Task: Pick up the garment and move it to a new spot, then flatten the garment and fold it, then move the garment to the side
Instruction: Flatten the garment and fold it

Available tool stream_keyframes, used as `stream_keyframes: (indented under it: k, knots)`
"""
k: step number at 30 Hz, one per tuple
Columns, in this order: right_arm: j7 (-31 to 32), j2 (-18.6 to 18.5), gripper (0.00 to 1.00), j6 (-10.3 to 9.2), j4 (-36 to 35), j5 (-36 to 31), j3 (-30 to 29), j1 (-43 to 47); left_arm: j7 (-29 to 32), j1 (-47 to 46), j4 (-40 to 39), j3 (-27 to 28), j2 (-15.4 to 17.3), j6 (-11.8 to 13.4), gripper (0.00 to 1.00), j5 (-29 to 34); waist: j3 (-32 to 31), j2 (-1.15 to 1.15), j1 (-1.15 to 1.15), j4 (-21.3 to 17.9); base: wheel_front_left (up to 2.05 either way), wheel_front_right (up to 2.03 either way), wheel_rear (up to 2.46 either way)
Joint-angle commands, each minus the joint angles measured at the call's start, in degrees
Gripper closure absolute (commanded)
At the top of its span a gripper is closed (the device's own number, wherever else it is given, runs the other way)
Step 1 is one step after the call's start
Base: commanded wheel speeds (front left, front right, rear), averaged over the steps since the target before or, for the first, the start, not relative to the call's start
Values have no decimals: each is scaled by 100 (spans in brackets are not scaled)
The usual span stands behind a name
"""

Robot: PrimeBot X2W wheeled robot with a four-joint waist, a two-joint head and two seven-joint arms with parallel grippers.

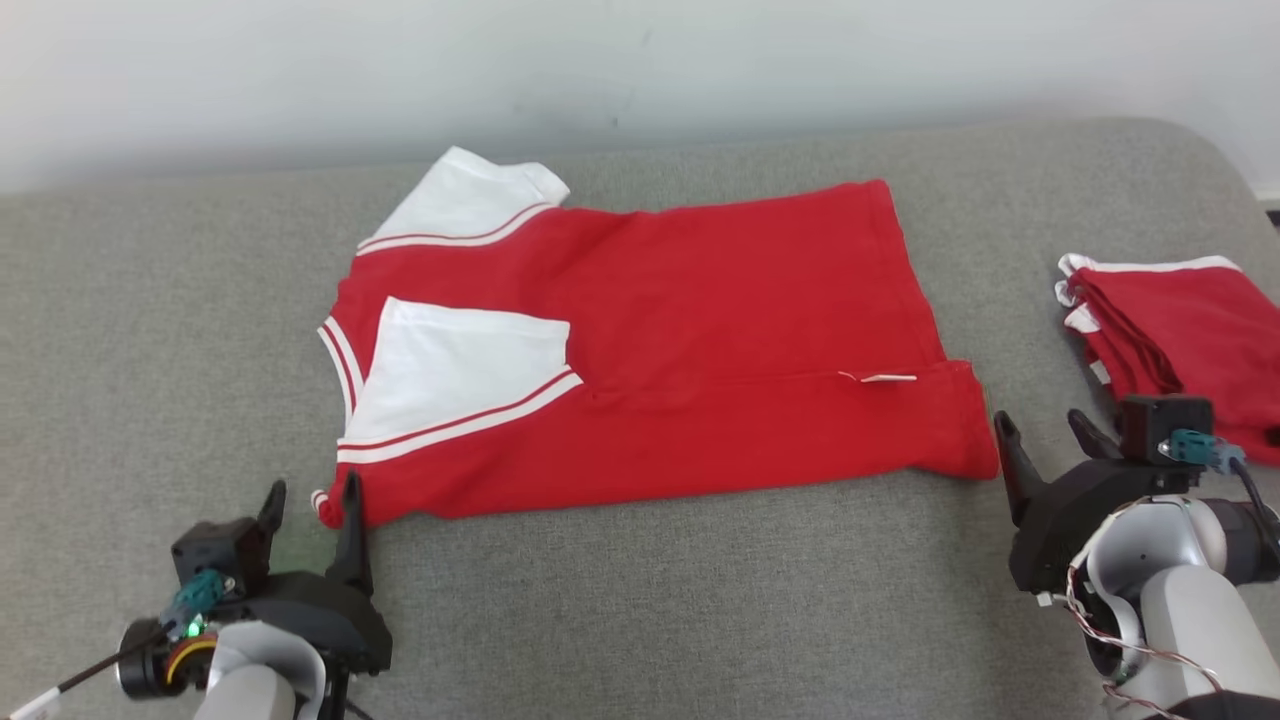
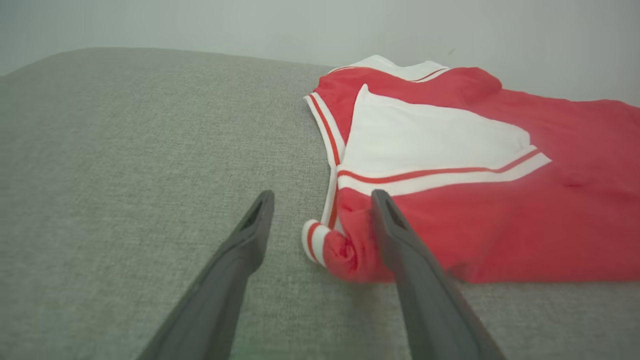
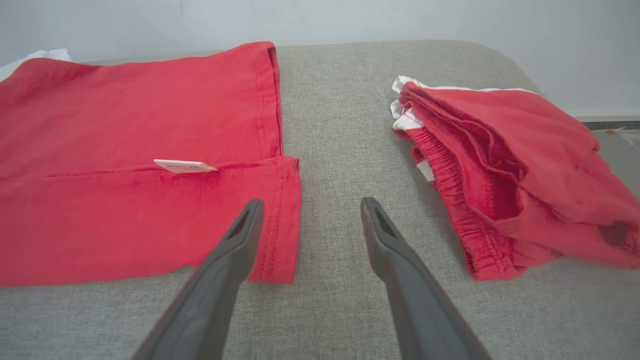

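Observation:
The garment (image 1: pixel 680 330) is a red T-shirt with white sleeves and red-and-white trim, lying flat on the grey cushion with its near side folded over. Its collar end points left and its hem right. My left gripper (image 1: pixel 312 492) stands open at the shirt's near-left corner, nothing between its fingers. In the left wrist view the open left gripper (image 2: pixel 322 197) frames the rolled collar corner of the shirt (image 2: pixel 475 200). My right gripper (image 1: pixel 1040 425) is open just right of the hem corner. The right wrist view has the right gripper (image 3: pixel 311 205) beside the hem (image 3: pixel 280 215).
A second red garment (image 1: pixel 1180 340) lies folded in a pile at the right of the cushion, also in the right wrist view (image 3: pixel 510 170). The grey cushion (image 1: pixel 640 600) runs to a pale wall (image 1: pixel 640 70) behind. The cushion's right end curves away.

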Motion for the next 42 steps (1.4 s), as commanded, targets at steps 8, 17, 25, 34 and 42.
stream_keyframes:
  k: [8,17,25,34,42]
  knots:
    - [383,184,0,-12,-647,-23,-2,315,471,62,231,-48,-21,158,0,-80,-168,1,1,-152,0,0,0]
    - [651,294,0,-12,-852,-246,-61,368,1021,-151,538,-135,21,408,100,-45,-35,1,1,-185,0,0,0]
    - [769,530,0,-12,-989,-697,-414,435,824,222,313,-178,-7,486,100,-56,94,1,1,-92,0,0,0]
    - [920,665,0,-12,-748,-1014,-668,176,641,371,165,-234,-19,450,100,-112,224,1,1,25,0,0,0]
    - [1025,680,0,-12,95,-962,-659,-358,558,127,131,-377,-53,375,100,-35,377,1,1,133,0,0,0]
